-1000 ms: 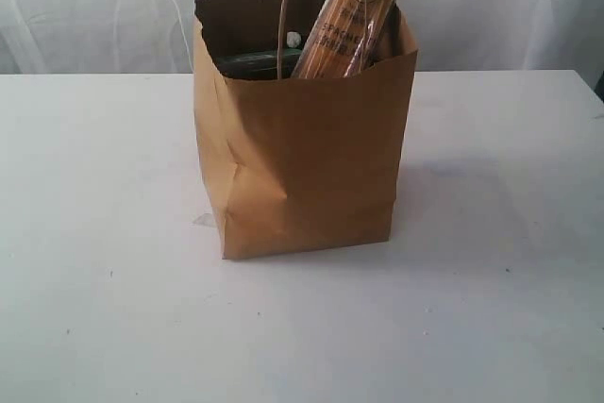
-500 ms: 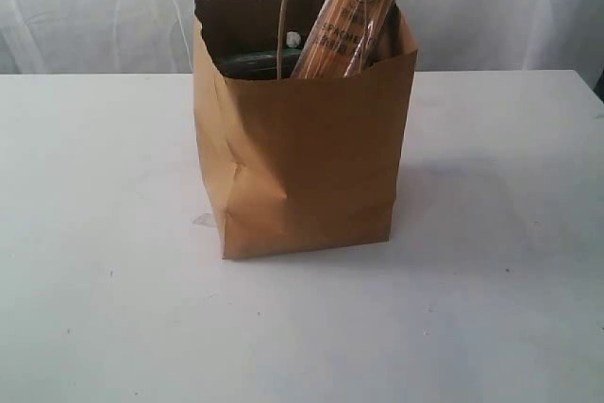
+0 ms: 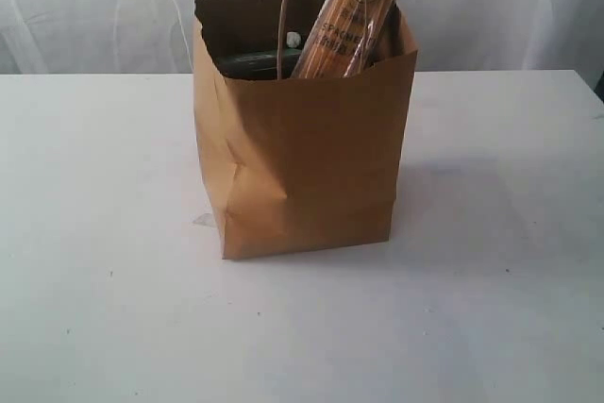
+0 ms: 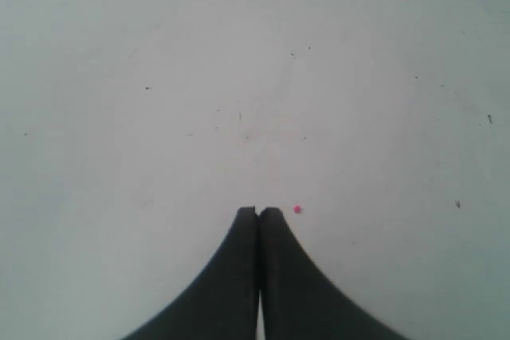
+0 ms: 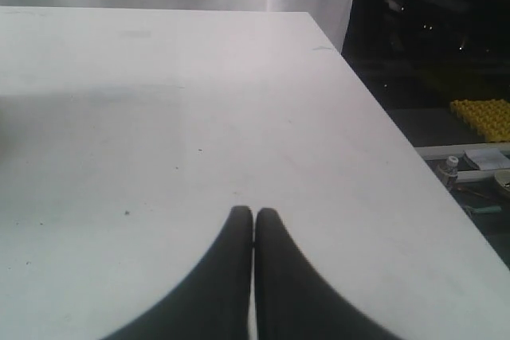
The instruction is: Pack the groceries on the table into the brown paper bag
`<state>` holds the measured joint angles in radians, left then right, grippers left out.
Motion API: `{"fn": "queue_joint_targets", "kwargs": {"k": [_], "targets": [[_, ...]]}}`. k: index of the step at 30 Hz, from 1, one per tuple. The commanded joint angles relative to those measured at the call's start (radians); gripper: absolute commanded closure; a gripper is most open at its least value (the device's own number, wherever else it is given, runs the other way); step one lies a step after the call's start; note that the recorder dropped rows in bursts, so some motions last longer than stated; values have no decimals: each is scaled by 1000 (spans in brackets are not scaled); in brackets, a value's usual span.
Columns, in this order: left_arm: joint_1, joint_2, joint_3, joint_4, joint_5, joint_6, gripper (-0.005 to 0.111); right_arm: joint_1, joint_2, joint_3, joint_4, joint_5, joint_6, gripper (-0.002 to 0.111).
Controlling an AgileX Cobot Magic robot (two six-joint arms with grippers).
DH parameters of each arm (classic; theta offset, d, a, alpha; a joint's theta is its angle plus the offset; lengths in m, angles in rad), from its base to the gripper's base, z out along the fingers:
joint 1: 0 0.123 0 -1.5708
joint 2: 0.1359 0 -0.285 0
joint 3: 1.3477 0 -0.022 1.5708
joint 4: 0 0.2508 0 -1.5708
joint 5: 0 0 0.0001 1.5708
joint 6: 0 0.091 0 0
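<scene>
White curtain (image 3: pixel 85 7) hung behind the table (image 3: pixel 500 309), and on its plain top stood the brown paper bag (image 3: pixel 302 158), upright, mouth open, its front creased toward the lower left. Inside it the spaghetti packet (image 3: pixel 342 25) leaned to the right, its upper end poking above the rim beside a twisted handle (image 3: pixel 283 21). The long dark green item (image 3: pixel 247 64) sat low at the left of the opening, a small white item (image 3: pixel 293 40) just behind it. The left gripper (image 4: pixel 258 211) hung over bare tabletop, jaws clenched on nothing, a pink speck (image 4: pixel 297 209) just beside its tips. The right gripper (image 5: pixel 253 211) was likewise pressed together and empty, near the table's edge, with a yellow block (image 5: pixel 482 117) lying beyond in the dark.
</scene>
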<state>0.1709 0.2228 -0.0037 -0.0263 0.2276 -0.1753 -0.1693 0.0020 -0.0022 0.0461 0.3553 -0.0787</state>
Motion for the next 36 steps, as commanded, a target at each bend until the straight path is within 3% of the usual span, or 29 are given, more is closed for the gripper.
{"fn": "queue_joint_targets", "kwargs": {"k": [1, 12, 18, 23, 33, 34, 36], "targets": [[-44, -5, 4, 2, 6, -6, 107, -5, -2, 2, -2, -5, -6, 108], [-44, -7, 4, 2, 6, -6, 107, -5, -2, 2, -2, -5, 8, 108], [31, -223, 4, 2, 6, -6, 107, -5, -2, 2, -2, -5, 8, 108], [26, -223, 4, 5, -71, -6, 107, -5, -2, 2, -2, -9, 8, 108], [26, -223, 4, 5, -72, -6, 107, -5, -2, 2, -2, -9, 8, 108], [26, -223, 4, 5, -69, -6, 107, -5, -2, 2, -2, -9, 8, 108], [26, -223, 4, 5, 73, -3, 107, -5, -2, 2, -2, -9, 8, 108]]}}
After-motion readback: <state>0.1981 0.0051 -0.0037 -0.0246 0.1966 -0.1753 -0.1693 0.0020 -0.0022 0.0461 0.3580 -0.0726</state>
